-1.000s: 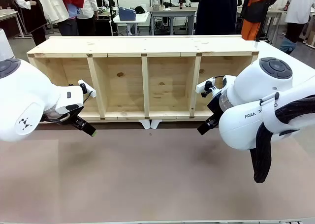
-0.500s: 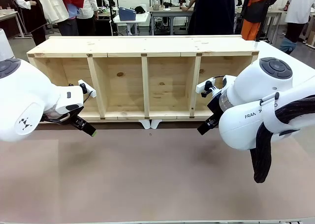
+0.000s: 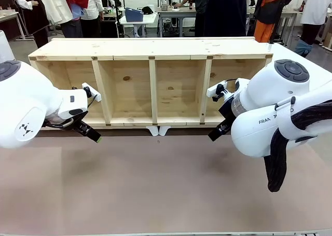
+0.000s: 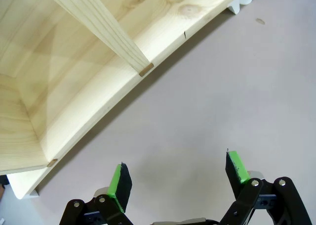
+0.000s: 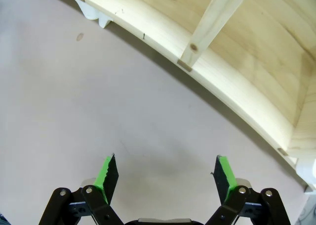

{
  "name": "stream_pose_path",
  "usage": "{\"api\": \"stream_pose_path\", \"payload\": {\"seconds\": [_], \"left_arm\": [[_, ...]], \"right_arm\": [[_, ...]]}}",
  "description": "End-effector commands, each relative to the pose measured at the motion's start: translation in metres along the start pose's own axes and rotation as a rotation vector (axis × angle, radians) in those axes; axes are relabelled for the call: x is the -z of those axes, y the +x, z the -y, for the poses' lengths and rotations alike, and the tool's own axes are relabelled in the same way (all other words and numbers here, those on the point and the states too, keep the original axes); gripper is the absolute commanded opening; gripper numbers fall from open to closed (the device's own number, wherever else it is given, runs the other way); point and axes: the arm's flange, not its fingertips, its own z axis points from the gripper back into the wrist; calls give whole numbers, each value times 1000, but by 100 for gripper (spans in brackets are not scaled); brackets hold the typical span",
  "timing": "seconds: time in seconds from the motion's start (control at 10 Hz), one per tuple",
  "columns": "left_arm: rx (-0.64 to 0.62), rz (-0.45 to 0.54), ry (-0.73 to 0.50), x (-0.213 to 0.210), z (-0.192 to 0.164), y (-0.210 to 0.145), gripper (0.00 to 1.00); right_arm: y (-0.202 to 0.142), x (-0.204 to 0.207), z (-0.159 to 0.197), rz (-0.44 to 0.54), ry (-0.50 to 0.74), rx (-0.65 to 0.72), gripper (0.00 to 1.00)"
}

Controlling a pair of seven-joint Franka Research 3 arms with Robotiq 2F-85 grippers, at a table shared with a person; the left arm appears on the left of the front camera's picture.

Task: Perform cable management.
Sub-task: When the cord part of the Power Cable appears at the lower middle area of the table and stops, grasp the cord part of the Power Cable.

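I see no cable lying on the table. My left gripper [image 3: 89, 133] hangs low over the brown tabletop [image 3: 155, 184], in front of the left end of a long wooden shelf unit [image 3: 153, 57]. In its wrist view the left gripper [image 4: 178, 171] is open, with bare table between the green pads. Mirroring it, my right gripper [image 3: 216, 134] sits before the shelf's right end. In its own wrist view the right gripper [image 5: 165, 171] is also open and holds nothing.
The shelf unit lies on its side with several open bays facing me, and its front rail [image 4: 98, 101] [image 5: 222, 74] runs close ahead of both grippers. Two white feet [image 3: 159, 130] show under its middle. People stand at tables far behind.
A person in dark clothes in the background has shifted slightly. Both arms and grippers have stayed still.
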Motion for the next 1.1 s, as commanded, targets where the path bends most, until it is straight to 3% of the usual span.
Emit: {"api": "stream_pose_path", "payload": {"seconds": [0.0, 0.5, 0.7, 1.0], "left_arm": [[23, 15, 17, -38, 7, -16, 100], [42, 172, 63, -144, 15, -73, 100], [14, 258, 107, -189, 10, -106, 100], [-68, 376, 143, -238, 5, -169, 100]], "right_arm": [[-17, -32, 8, 20, -12, -1, 100], [-76, -144, 41, 166, -77, 45, 100], [-111, -190, 53, 234, -117, 64, 100], [-156, -227, 56, 300, -152, 73, 100]]}}
